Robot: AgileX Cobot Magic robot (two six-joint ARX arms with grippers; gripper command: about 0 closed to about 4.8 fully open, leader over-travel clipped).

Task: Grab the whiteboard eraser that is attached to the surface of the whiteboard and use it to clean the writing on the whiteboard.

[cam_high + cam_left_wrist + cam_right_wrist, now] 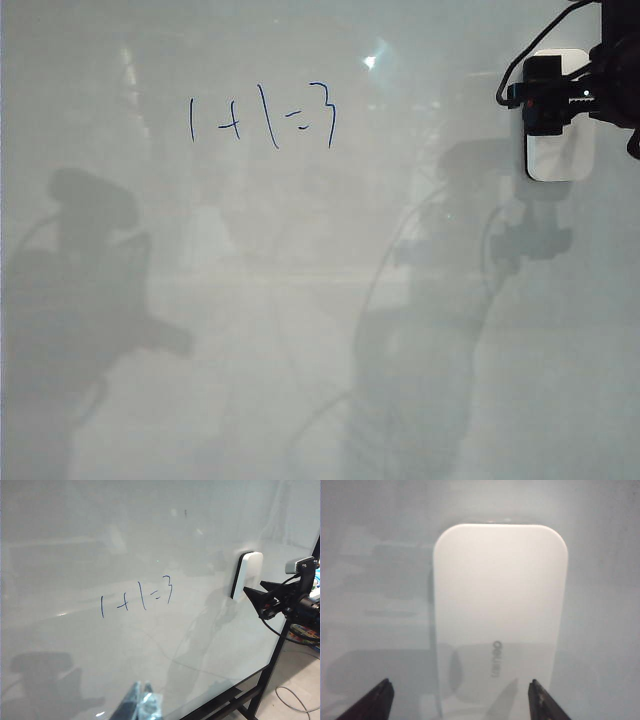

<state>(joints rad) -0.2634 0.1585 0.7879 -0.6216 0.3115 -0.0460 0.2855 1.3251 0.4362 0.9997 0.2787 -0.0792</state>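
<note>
We see the whiteboard filling the exterior view from edge to edge, its lower left bare except for soft arm shadows. In the left wrist view, the left gripper shows only as a blurred tip at the lower border, well apart from everything on the board; its jaws are closed.

Moving right, the writing sits in the upper middle of the exterior view: thin dark blue strokes forming a short sum, with open board all around them.

Further right, near the board's right edge, the whiteboard eraser clings flat to the surface, well apart from the writing. The left wrist view shows the board's dark frame and stand just beyond it.

The right gripper comes in from the upper right corner and hovers over the eraser's upper part. In the right wrist view its fingertips stand spread wide, one on either side of the eraser, neither one touching it, with the jaws gaping.
</note>
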